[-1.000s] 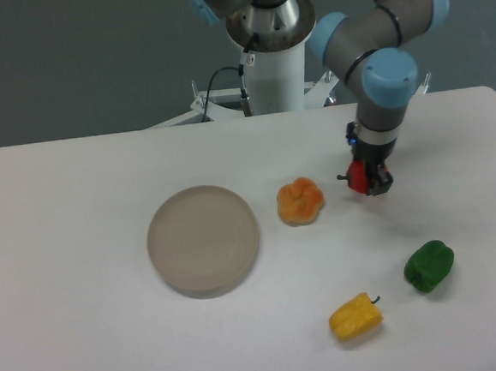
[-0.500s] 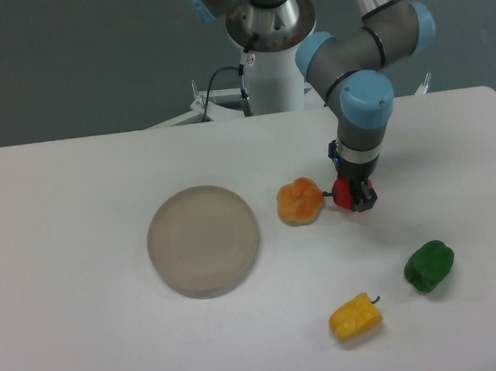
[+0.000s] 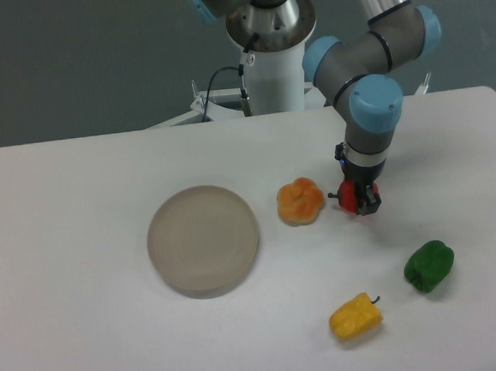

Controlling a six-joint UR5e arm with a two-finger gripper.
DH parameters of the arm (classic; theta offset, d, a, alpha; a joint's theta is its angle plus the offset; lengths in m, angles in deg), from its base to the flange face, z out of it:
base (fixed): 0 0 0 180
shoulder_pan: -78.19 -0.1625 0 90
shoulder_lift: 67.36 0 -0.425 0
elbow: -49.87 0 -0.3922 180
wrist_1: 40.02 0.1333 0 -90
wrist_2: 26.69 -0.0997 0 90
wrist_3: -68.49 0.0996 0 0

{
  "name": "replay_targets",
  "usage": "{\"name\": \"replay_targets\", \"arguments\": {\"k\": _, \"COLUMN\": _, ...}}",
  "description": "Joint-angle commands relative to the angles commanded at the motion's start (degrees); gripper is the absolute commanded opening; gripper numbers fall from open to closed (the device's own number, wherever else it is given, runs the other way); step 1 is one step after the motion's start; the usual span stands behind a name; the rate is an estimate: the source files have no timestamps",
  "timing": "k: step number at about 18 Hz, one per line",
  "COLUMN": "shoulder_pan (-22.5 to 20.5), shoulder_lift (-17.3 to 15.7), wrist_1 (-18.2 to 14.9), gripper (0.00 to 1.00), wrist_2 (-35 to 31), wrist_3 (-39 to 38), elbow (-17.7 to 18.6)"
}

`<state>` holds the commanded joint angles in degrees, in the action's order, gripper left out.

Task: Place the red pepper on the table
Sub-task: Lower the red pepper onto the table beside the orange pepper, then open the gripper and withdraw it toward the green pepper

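Note:
The red pepper is small and glossy, with its dark stem pointing left toward the orange pepper. My gripper points down and is shut on it, low over the white table, right of centre. Whether the pepper touches the tabletop I cannot tell, because the fingers hide its underside.
An orange lobed pepper lies just left of the gripper. A round grey-beige plate sits further left. A green pepper and a yellow pepper lie nearer the front right. The arm's base stands behind the table's back edge.
Over the last second the gripper carried the red pepper left toward the orange pepper and lower, then shifted slightly back right. It still holds the pepper.

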<state>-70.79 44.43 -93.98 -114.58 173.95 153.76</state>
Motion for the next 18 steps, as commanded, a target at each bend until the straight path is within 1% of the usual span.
{"name": "replay_targets", "arguments": {"k": 2, "shoulder_pan": 0.00, "shoulder_lift": 0.18, "wrist_1": -0.09, "gripper": 0.66, "wrist_2": 1.40, "wrist_3": 0.79, "elbow": -0.26}}
{"name": "replay_targets", "arguments": {"k": 7, "shoulder_pan": -0.53, "shoulder_lift": 0.53, "wrist_1": -0.09, "gripper": 0.66, "wrist_2": 1.94, "wrist_3": 1.50, "elbow": -0.44}}
{"name": "replay_targets", "arguments": {"k": 8, "shoulder_pan": -0.53, "shoulder_lift": 0.53, "wrist_1": -0.09, "gripper": 0.68, "wrist_2": 1.94, "wrist_3": 1.50, "elbow": -0.44}}
{"name": "replay_targets", "arguments": {"k": 9, "shoulder_pan": -0.53, "shoulder_lift": 0.53, "wrist_1": -0.09, "gripper": 0.74, "wrist_2": 1.94, "wrist_3": 1.50, "elbow": -0.53}}
{"name": "replay_targets", "arguments": {"k": 10, "shoulder_pan": -0.53, "shoulder_lift": 0.53, "wrist_1": -0.09, "gripper": 0.85, "wrist_2": 1.94, "wrist_3": 1.50, "elbow": -0.62}}
{"name": "replay_targets", "arguments": {"k": 11, "shoulder_pan": -0.53, "shoulder_lift": 0.53, "wrist_1": -0.09, "gripper": 0.94, "wrist_2": 1.94, "wrist_3": 1.58, "elbow": -0.88}}
{"name": "replay_targets", "arguments": {"k": 12, "shoulder_pan": -0.53, "shoulder_lift": 0.44, "wrist_1": -0.17, "gripper": 1.00, "wrist_2": 2.02, "wrist_3": 1.58, "elbow": -1.14}}
{"name": "replay_targets", "arguments": {"k": 15, "shoulder_pan": -1.66, "shoulder_lift": 0.18, "wrist_1": -0.26, "gripper": 1.00, "wrist_2": 2.11, "wrist_3": 1.67, "elbow": -1.84}}
{"name": "replay_targets", "arguments": {"k": 18, "shoulder_pan": -2.20, "shoulder_lift": -0.17, "wrist_1": -0.97, "gripper": 1.00, "wrist_2": 2.64, "wrist_3": 1.67, "elbow": -4.83}}
